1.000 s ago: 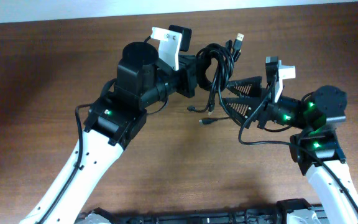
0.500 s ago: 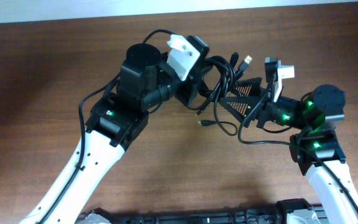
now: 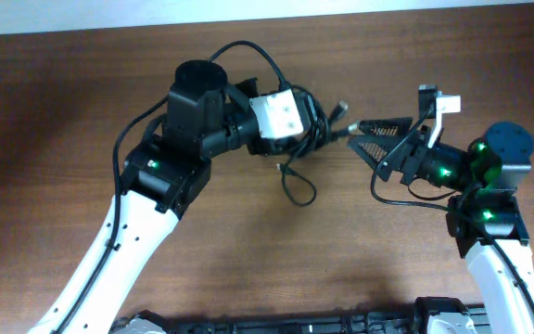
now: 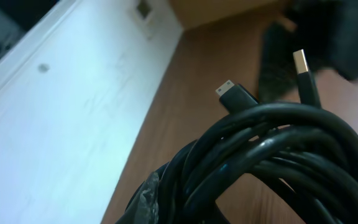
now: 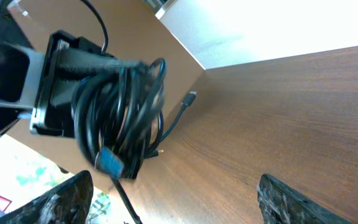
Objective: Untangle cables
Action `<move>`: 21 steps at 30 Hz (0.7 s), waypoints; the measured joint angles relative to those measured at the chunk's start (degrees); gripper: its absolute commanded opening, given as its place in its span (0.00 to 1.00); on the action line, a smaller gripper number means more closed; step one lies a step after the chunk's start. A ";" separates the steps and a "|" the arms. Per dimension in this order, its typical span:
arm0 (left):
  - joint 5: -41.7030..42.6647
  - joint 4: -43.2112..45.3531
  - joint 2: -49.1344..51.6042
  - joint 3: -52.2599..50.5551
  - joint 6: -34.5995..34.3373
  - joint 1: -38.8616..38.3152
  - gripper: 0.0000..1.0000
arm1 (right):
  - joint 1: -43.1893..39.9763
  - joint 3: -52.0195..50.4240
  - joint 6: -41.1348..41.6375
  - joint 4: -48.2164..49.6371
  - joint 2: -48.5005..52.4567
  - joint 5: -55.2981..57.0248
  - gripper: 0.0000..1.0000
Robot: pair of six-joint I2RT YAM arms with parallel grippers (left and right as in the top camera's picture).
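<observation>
- From overhead, the left gripper is clamped on a coiled bundle of cables above the back middle of the wooden table. One strand drops out of the bundle and curls into a loose loop nearer the robot.
- The right gripper sits just right of the bundle with its tips pointing at it. Its jaws are spread wide, with nothing between them and no contact with the cords.
- The overhead view shows both arms at once. In it the white camera mount on the left wrist covers the grip itself.
- The left wrist view alone gives the close detail: thick, glossy black cords wound round several times.
- Two ends stick up from that coil, a small silver-tipped plug and a flat gold-coloured USB plug. A white wall runs along the table edge. This arm's own fingers cannot be made out in this view.
- The right wrist view alone shows the bundle from the side, somewhat blurred, draped over the left gripper's black body.
- A blue-tipped plug hangs at the bottom of the coil, and a thin cord trails off to a small dark plug near the wall. The right arm's own fingers sit in the two lower corners, well apart.
</observation>
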 measured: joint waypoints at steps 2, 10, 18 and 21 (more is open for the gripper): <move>3.28 -2.05 0.00 0.00 3.96 -0.02 0.00 | -0.13 0.00 -0.13 0.15 0.00 -0.98 0.83; 13.27 -5.29 0.00 0.00 14.95 -0.02 0.00 | -0.15 0.00 -0.20 0.39 0.00 -2.71 0.83; 17.00 -2.51 1.20 0.00 24.04 -2.38 0.00 | -0.15 0.00 -0.22 1.60 0.00 -4.11 0.83; 16.63 -0.28 2.82 0.00 25.42 -3.48 0.00 | -0.15 0.00 -0.31 3.04 0.00 -5.51 0.83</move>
